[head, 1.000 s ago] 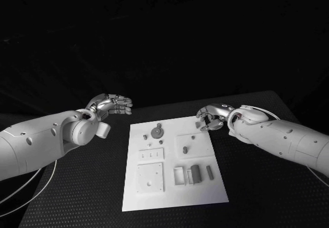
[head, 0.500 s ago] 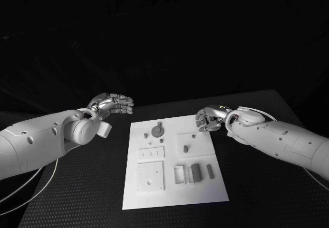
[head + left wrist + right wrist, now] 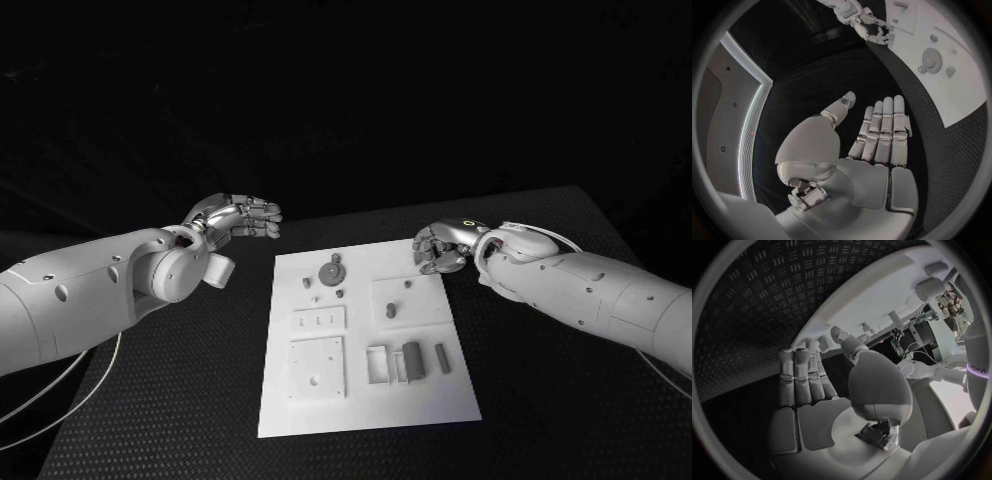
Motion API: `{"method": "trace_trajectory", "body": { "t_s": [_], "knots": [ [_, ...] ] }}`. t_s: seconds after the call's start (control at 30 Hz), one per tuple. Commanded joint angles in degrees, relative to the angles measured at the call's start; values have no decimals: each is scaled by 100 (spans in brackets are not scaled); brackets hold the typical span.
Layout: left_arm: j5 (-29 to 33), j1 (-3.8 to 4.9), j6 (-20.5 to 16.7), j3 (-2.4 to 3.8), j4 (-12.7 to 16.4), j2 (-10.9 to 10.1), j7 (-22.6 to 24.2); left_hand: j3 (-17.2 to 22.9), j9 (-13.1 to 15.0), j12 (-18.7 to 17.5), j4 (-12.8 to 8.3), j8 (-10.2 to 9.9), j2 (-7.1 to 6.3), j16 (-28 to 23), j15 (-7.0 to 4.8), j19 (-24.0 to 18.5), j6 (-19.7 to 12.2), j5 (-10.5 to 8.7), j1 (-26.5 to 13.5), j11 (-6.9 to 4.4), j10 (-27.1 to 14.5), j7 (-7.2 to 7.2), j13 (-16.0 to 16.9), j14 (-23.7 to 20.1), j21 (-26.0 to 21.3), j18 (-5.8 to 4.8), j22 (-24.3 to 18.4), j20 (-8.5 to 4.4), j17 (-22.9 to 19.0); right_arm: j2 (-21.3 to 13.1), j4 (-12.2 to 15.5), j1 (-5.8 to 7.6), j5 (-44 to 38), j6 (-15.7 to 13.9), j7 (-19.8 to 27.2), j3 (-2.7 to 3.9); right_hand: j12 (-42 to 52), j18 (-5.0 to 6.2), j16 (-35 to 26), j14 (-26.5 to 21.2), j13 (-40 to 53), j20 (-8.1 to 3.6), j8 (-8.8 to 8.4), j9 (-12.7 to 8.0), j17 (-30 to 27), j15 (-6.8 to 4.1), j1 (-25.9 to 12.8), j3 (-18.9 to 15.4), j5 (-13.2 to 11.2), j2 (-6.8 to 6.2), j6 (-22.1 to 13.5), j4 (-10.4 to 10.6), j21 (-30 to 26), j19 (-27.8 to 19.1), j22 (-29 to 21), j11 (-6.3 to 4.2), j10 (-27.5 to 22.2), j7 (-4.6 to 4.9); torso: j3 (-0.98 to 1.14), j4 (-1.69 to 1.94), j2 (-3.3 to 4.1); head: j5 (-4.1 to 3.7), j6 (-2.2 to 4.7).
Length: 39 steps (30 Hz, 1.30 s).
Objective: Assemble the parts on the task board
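**Right hand nearest the board's far corner, both hands holding nothing**

We see the task board (image 3: 368, 340) lying flat in the middle of the bench (image 3: 548, 400), its long axis running away from us. The small grey parts (image 3: 411, 362) sit on its surface: a round piece with smaller ones near the far end, upright blocks in the near right part.

Our right hand (image 3: 444, 248) hovers over the board's far right corner, fingers (image 3: 433, 262) curled in toward the palm; we can make out nothing held between them. From those fingers the parts lie toward us and to our left, a small grey peg closest, the blocks farther down the board.

Our left hand (image 3: 238, 218) hangs off the board's far left corner, above bare bench, fingers straight and close together, released and holding nothing.

We judge the right hand the nearer one for the first pick. Bare bench lies on both long sides of the board, giving room to come in from either side; the bench's far edge runs just beyond both hands.
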Motion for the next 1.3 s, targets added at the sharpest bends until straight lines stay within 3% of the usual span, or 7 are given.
{"method": "trace_trajectory", "body": {
  "t_s": [0.03,0.3,1.03,1.3],
  "knots": [
    [-39,4,65,3,33,-5,19,-22,-9,-25,0,-17,6,-21,11,13,-28,1,-65,22,-9,28,-9,24,-40,79,8,8,4,18,-15,-28,-84,76,-94,-16,56,488,45,26,103,-14,27,-8,-10,-43,-14,-23,-15,66,67,-16,32,53,58,-23,48,-3,5,-9,4,-9,-10],
    [-50,5,57,4,60,-33,13,-26,-10,-27,0,-17,5,-25,12,11,-29,1,-71,22,-9,28,-10,22,-43,79,8,8,6,54,-31,-28,-81,69,-131,-16,250,488,87,156,638,-74,188,48,-50,-102,-75,-31,-13,204,411,-12,78,159,75,-81,137,-24,6,-13,-1,-49,-27],
    [-75,6,53,5,101,-57,-10,-28,-11,-31,-3,-18,7,-36,14,5,-30,2,-76,22,-10,27,-11,14,-51,79,8,9,9,196,-127,-72,-99,-16,-204,-16,298,488,115,285,1030,-139,229,74,-83,-174,-151,3,-11,397,643,14,132,254,89,-160,282,-99,1,1,2,-18,-75],
    [-75,6,56,5,103,-61,-13,-29,-12,-32,-3,-17,7,-38,15,5,-30,2,-76,22,-8,27,-11,13,-53,79,9,9,11,191,-146,-73,-120,-40,-222,-16,296,488,122,311,1091,-151,237,81,-87,-191,-154,7,-13,447,690,-2,144,269,92,-177,322,-117,4,-19,-1,-4,-85]
  ]
}}
